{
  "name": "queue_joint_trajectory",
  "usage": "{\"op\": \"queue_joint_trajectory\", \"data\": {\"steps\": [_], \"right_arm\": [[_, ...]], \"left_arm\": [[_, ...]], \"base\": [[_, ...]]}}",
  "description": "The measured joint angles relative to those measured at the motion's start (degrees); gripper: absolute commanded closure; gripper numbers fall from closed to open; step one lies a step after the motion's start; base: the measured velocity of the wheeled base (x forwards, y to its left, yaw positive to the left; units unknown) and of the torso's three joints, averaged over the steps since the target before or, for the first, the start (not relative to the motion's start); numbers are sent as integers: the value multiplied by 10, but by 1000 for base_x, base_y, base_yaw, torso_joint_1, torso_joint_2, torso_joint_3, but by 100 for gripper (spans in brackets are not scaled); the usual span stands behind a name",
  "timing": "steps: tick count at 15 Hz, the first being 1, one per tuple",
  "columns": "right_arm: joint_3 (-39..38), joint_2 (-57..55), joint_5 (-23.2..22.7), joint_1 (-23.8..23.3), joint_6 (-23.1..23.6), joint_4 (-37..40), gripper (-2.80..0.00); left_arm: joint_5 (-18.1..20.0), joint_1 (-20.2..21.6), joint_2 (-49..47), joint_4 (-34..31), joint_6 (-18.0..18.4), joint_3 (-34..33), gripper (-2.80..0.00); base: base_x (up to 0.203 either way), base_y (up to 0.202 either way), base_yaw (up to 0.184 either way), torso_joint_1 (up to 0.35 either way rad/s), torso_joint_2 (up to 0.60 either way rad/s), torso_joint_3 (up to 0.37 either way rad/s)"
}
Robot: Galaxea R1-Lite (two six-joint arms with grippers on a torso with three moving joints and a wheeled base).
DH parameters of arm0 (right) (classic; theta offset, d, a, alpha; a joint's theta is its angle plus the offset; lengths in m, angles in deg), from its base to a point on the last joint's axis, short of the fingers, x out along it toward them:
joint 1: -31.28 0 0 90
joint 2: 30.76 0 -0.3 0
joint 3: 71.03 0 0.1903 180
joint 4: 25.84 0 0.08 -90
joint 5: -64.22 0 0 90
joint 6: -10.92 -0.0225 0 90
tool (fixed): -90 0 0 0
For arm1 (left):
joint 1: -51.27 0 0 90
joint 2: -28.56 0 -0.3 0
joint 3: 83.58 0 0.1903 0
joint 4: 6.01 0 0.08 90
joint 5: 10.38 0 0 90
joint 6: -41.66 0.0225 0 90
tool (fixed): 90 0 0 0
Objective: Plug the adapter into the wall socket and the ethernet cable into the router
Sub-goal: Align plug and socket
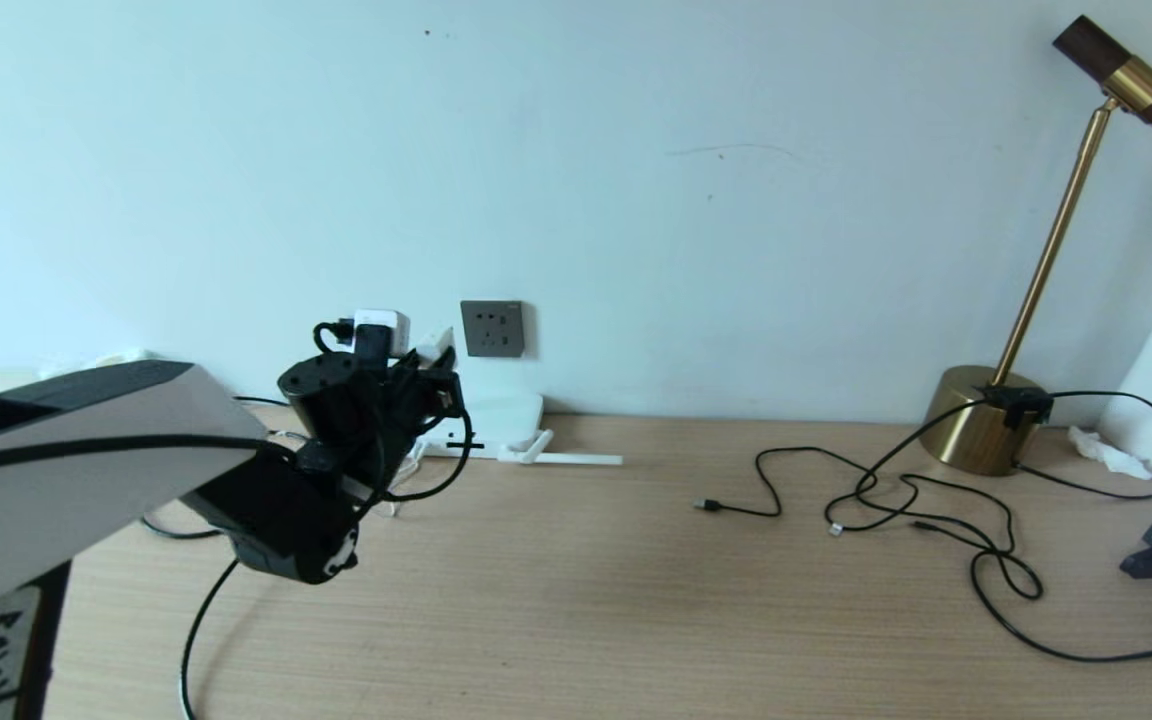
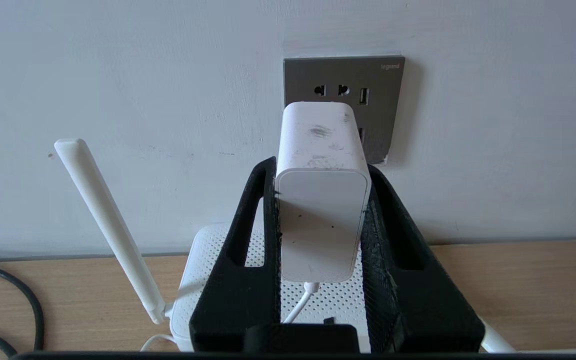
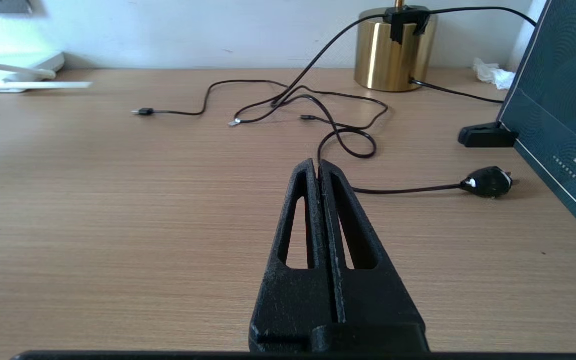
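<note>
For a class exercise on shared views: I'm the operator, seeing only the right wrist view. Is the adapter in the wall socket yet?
Observer: Not yet. The left tool grips the adapter by its sides, pointed at the wall socket.
Operator: My right tool is shut, empty, over the table. How far off is the adapter?
Observer: In the head view it shows apart from the plate, to its left.
Operator: And its cord?
Observer: The thin white cord drops over the router.
</note>
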Motion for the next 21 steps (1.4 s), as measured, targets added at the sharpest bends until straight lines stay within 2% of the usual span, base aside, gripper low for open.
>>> {"op": "queue_joint_trajectory", "data": {"steps": [10, 16, 21], "right_arm": [[0, 0, 0, 0, 0, 0, 0], [0, 0, 0, 0, 0, 0, 0], [0, 0, 0, 0, 0, 0, 0]], "left_arm": [[0, -14, -70, -2, 4, 76, 0], [0, -18, -88, -48, 6, 128, 0], [-1, -18, -99, -60, 6, 155, 0]], "base": [[0, 0, 0, 0, 0, 0], [0, 0, 0, 0, 0, 0], [0, 0, 0, 0, 0, 0]]}}
